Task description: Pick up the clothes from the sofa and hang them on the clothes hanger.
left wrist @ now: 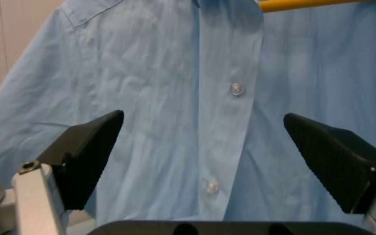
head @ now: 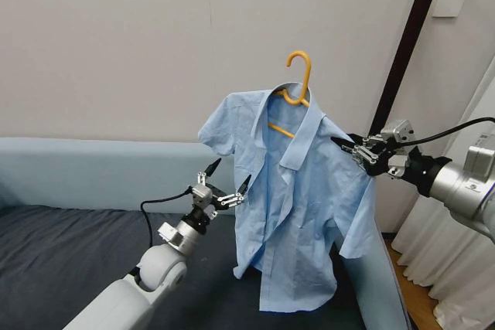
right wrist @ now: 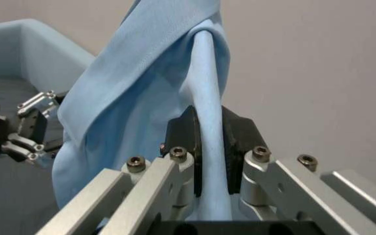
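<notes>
Shirt (head: 298,214): blue, draped on orange hanger (head: 298,75)
Right claw (head: 357,152): clamped on Shirt's shoulder edge
Left claw (head: 229,177): spread apart, facing Shirt's button placket

Head cam: forward-down, mid-range, on shirt (head: 298,191) over sofa (head: 77,171). Left wrist cam: close, square on shirt front. Right wrist cam: right at shirt edge, looking along it; shares left gripper (right wrist: 39,128) with head.
</notes>
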### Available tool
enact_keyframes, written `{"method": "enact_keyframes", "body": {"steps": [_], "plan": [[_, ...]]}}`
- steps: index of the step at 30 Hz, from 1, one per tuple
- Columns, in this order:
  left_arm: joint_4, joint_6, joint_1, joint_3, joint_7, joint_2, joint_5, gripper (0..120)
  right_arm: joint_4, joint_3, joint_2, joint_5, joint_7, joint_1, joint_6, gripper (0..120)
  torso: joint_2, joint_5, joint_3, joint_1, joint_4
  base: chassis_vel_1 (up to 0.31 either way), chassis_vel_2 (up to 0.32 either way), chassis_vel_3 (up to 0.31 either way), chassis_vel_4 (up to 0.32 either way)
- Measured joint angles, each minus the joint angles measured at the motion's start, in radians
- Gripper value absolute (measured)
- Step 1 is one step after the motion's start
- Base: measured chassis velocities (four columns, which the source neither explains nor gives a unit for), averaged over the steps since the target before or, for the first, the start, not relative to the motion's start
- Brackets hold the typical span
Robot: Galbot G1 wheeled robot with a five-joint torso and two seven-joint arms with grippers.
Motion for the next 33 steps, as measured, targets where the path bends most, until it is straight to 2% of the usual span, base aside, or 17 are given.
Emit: {"method": "enact_keyframes", "body": {"steps": [3, 6, 8, 10, 19, 21, 25, 27, 33], "plan": [[0.026, 0.000, -0.032, 0.024, -0.014, -0.028, 0.002, 91, -0.007, -0.001, 0.000, -0.002, -0.005, 0.000, 0.002, 7, 0.000, 0.0001, 0.000, 0.000, -0.0001, 0.000, 0.000, 0.000, 0.000], [0.087, -0.012, -0.099, 0.076, -0.039, -0.105, -0.003, 74, -0.023, -0.005, 0.007, -0.010, -0.013, 0.001, 0.007, 7, 0.000, 0.0001, 0.000, 0.000, -0.0006, 0.000, 0.000, 0.000, 0.000], [0.096, -0.017, -0.108, 0.085, -0.040, -0.119, -0.007, 71, -0.028, -0.006, 0.011, -0.013, -0.015, 0.002, 0.007, 7, 0.000, 0.0002, 0.000, 0.000, -0.0004, 0.000, 0.000, 0.000, 0.000], [0.109, -0.033, -0.121, 0.105, -0.040, -0.143, -0.014, 61, -0.038, -0.009, 0.017, -0.019, -0.018, 0.006, 0.010, 7, 0.000, 0.0002, 0.000, 0.000, -0.0002, 0.000, 0.000, 0.000, 0.000], [0.123, -0.049, -0.158, 0.135, -0.039, -0.172, -0.046, 26, -0.057, -0.009, 0.030, -0.030, -0.033, 0.007, 0.023, 7, 0.000, 0.0001, 0.000, 0.000, 0.0000, 0.000, 0.000, 0.000, 0.000], [0.125, -0.050, -0.162, 0.135, -0.039, -0.175, -0.049, 22, -0.057, -0.009, 0.032, -0.031, -0.034, 0.006, 0.024, 7, 0.000, 0.0000, 0.000, 0.000, -0.0001, 0.000, 0.000, 0.000, 0.000], [0.125, -0.054, -0.167, 0.134, -0.042, -0.180, -0.057, 4, -0.060, -0.009, 0.035, -0.037, -0.037, 0.002, 0.028, 7, 0.000, 0.0000, 0.000, 0.000, -0.0001, 0.000, 0.000, 0.000, 0.000], [0.121, -0.057, -0.167, 0.131, -0.042, -0.180, -0.060, 0, -0.061, -0.009, 0.035, -0.041, -0.037, 0.001, 0.030, 7, 0.000, -0.0001, 0.000, 0.000, -0.0001, 0.000, 0.000, 0.000, 0.000], [0.069, -0.061, -0.173, 0.114, -0.033, -0.170, -0.098, 0, -0.067, -0.005, 0.034, -0.050, -0.038, -0.012, 0.039, 7, 0.000, -0.0001, 0.000, 0.000, 0.0000, 0.000, 0.000, 0.000, 0.000]]}}
